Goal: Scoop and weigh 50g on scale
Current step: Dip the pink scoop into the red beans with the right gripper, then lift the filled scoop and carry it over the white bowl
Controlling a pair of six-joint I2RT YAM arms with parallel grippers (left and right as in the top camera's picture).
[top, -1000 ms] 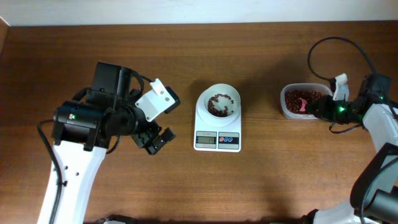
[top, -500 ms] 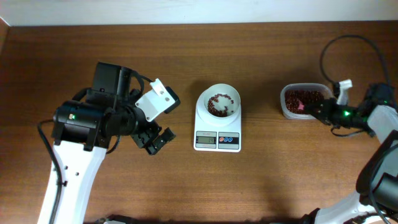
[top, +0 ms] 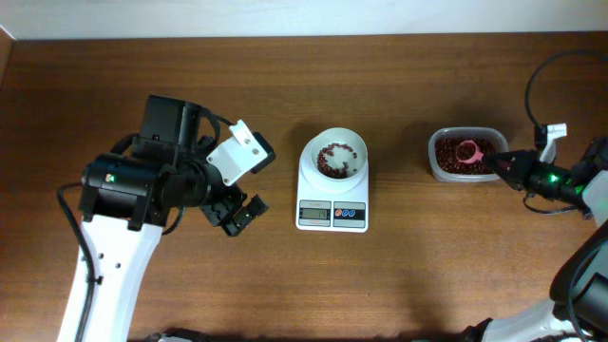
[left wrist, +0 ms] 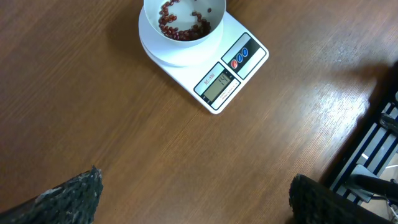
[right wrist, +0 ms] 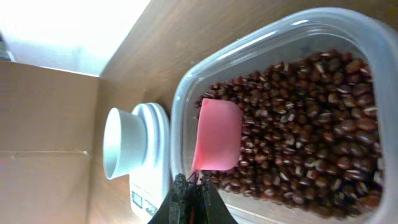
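The beans [top: 332, 160] are split: some in the scale [top: 332, 215]'s bowl, most in the clear tub [top: 435, 163] right of it. A pink scoop [top: 467, 150] is pinched by the right gripper [top: 501, 166] in the tub. The left gripper [top: 237, 214] is spread, left of the scale. With an overfull or tilted scoop, beans could be spilled or the weight overshot.

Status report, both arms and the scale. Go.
Left gripper open, empty, left of scale. Right gripper shut on pink scoop, down in bean tub. Some beans in scale bowl. Nothing between tub and scale.

Dark wooden table [top: 446, 275] against a pale wall [top: 285, 17]
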